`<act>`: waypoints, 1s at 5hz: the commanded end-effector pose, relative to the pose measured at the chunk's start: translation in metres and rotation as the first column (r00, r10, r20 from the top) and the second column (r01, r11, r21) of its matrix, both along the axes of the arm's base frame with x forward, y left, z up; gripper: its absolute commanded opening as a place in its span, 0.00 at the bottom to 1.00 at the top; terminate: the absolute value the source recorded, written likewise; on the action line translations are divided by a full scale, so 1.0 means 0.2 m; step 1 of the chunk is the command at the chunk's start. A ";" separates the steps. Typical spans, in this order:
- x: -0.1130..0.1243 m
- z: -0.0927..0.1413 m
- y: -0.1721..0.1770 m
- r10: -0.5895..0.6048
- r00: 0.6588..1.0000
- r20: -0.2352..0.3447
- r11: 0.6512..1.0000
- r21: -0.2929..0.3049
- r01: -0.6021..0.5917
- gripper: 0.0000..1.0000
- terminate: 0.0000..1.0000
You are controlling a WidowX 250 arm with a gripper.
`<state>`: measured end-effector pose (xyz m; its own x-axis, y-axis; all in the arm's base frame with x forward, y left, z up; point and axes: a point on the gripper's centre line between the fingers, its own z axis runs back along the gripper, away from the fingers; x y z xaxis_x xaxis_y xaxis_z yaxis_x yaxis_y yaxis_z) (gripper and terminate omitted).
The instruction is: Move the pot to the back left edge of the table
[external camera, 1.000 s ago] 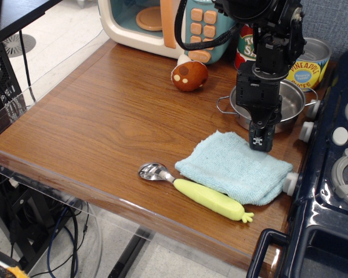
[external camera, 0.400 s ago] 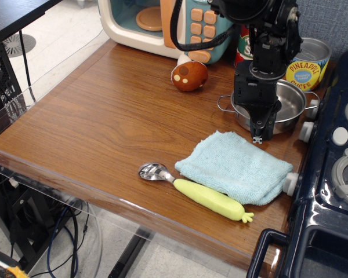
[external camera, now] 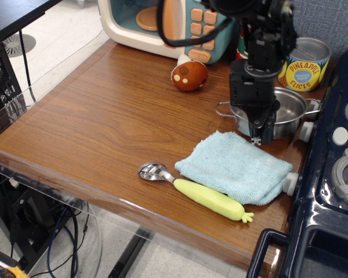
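The pot [external camera: 290,110] is a small shiny steel pot with wire loop handles, standing at the right of the wooden table [external camera: 104,116], next to the dark blue toy stove. My gripper [external camera: 258,134] points down at the pot's near rim, one finger outside the wall and the other inside, and looks shut on the rim. The arm hides the pot's left half. The back left part of the table lies in front of the toy microwave.
A light blue cloth [external camera: 235,168] lies just in front of the pot, with a yellow-handled spoon [external camera: 197,194] beside it. A toy mushroom [external camera: 189,75], a pineapple can [external camera: 304,65] and a toy microwave [external camera: 162,23] stand at the back. The stove [external camera: 330,174] borders the right.
My gripper has barely moved and is still at the pot's near rim. The pot has shifted slightly.
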<state>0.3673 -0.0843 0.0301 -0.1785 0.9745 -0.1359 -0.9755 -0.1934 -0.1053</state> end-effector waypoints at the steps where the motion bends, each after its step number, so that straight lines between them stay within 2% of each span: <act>1: -0.13 0.36 0.23 0.132 0.972 0.197 0.991 -0.023 -0.130 0.00 0.00; 2: -0.13 0.40 0.41 0.221 0.951 0.217 0.974 -0.010 -0.225 0.00 0.00; 3: -0.12 0.39 0.65 0.379 0.901 0.212 0.919 0.030 -0.394 0.00 0.00; 4: -0.12 0.35 0.90 0.500 0.842 0.200 0.857 0.021 -0.514 0.00 0.00; 5: -0.12 0.29 1.07 0.597 0.785 0.168 0.789 0.055 -0.612 0.00 0.00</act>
<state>0.3478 0.1331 0.0689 -0.7280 0.6800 -0.0872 -0.6501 -0.7251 -0.2270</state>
